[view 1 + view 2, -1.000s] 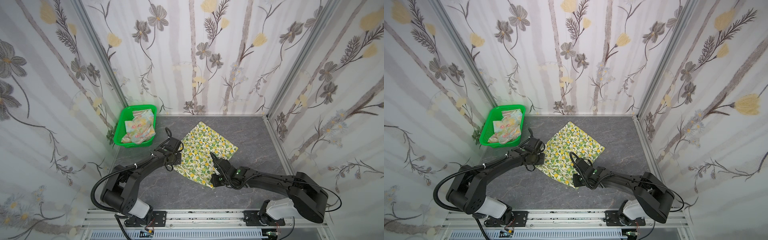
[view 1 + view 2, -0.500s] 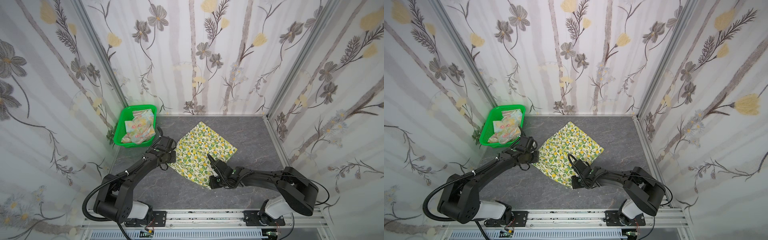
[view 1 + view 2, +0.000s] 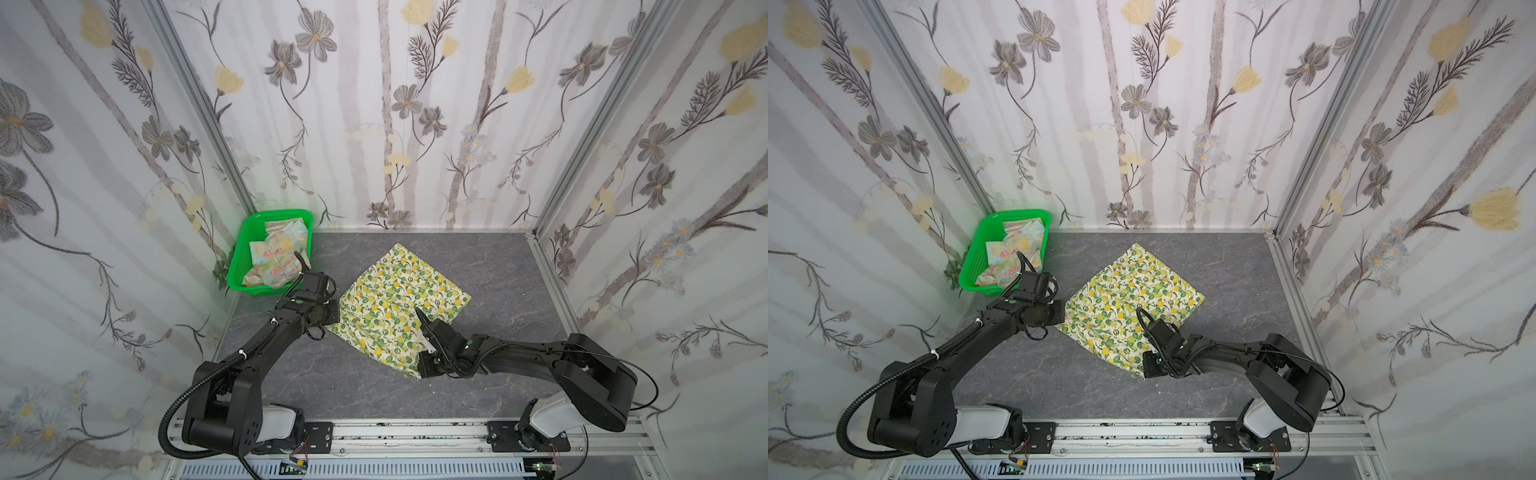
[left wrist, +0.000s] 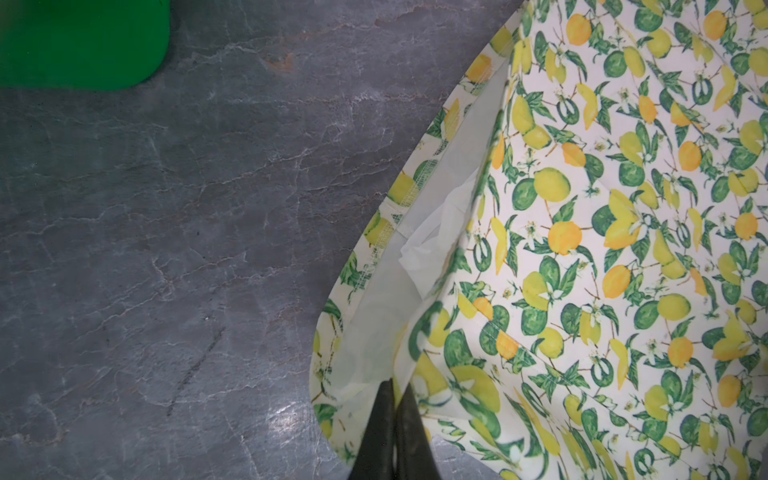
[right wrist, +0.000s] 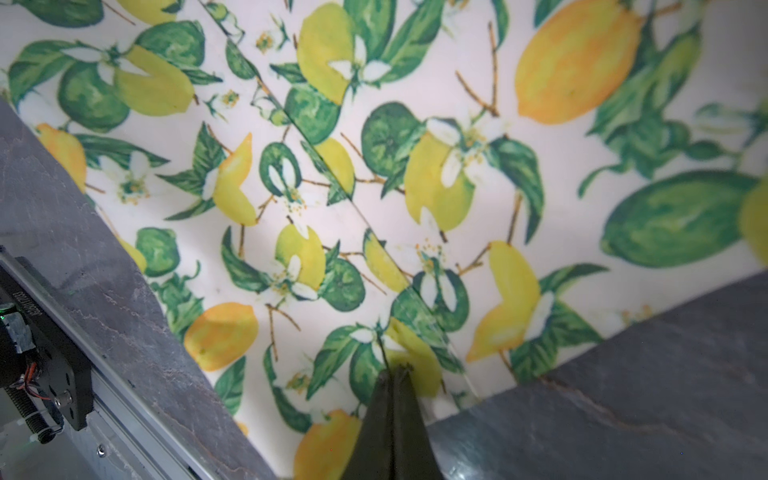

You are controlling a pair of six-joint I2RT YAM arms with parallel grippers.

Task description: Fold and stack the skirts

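Nearest the rail: right end effector [image 5: 392, 376] pinched shut on the lemon skirt [image 3: 399, 299] at its near corner. Farther left: left end effector [image 4: 395, 395] clamped on the hem's top layer only, lining gaping; likely a slip or lopsided fold. Beyond, on the table [image 3: 490, 266]: second skirt [image 3: 276, 262] crumpled in the green basket [image 3: 249, 232].

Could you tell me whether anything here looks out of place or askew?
Nothing looks damaged. The lemon skirt lies skewed on the table, both grippers pinching its edges; the pastel skirt sits crumpled in the green basket.
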